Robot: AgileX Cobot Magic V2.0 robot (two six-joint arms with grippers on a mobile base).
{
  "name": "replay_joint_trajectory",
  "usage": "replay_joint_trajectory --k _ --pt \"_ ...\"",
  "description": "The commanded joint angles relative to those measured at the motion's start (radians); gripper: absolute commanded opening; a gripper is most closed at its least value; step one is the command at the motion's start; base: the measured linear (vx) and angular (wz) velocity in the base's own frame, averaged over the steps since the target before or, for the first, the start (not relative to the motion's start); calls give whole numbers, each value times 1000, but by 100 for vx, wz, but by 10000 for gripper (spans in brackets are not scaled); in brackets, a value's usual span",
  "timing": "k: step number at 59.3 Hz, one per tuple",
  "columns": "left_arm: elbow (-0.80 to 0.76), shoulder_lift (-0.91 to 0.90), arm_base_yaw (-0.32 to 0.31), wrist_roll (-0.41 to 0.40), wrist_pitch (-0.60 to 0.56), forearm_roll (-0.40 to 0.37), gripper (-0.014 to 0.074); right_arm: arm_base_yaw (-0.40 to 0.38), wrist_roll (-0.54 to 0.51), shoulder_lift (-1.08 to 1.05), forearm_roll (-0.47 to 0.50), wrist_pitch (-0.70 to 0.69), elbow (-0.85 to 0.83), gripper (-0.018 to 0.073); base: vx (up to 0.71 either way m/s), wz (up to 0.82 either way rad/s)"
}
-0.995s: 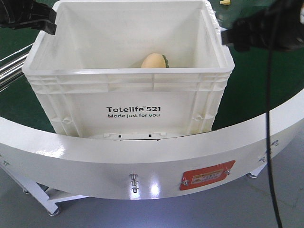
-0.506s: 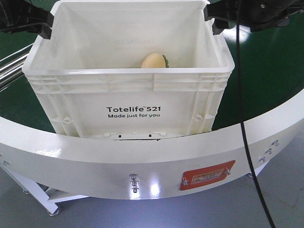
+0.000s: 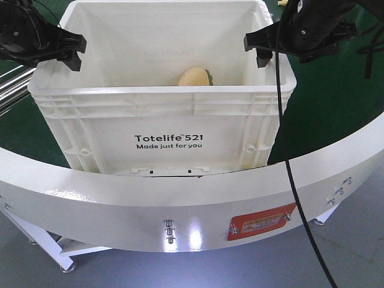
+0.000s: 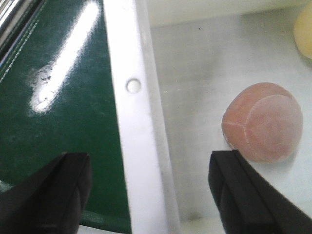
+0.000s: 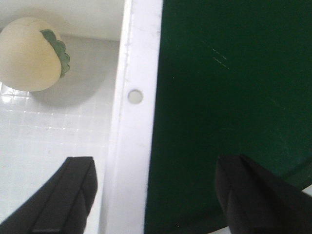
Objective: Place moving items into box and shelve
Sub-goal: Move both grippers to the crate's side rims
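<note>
Exterior front-facing view had the big white box [image 3: 162, 96] sitting on the green surface [image 3: 336, 108] just behind the curved white rail [image 3: 180, 198], "Totelife 521" print facing the camera. The left gripper [image 3: 73, 53] was spread wide over the box's left rim, and the left wrist cam showed one finger [image 4: 48, 195] over the green outside and the other inside the box, not touching the rim as far as I could tell. Same deal with the right gripper [image 3: 257, 51] on the right rim: wide apart, straddling the wall, holding nothing. Both moving items were on the box floor. The pale yellow lump [image 3: 193, 77] with its green edge was toward the far side, and the greyish-pink lump [image 4: 263, 122] was nearer the left wall, apart from it.
</note>
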Motion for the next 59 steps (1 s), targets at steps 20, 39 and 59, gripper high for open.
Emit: replay_joint_trajectory --k 20,39,59 --pt "-33 -30 -6 -11 -30 -43 591 -28 -23 -24 18 -47 -35 532 0 0" --pt "-33 -11 -6 -11 -16 -42 591 -28 -65 -20 60 -43 -35 461 0 0" --pt "-33 -10 -6 -10 -15 -42 590 -28 -97 -19 120 -39 -35 332 0 0"
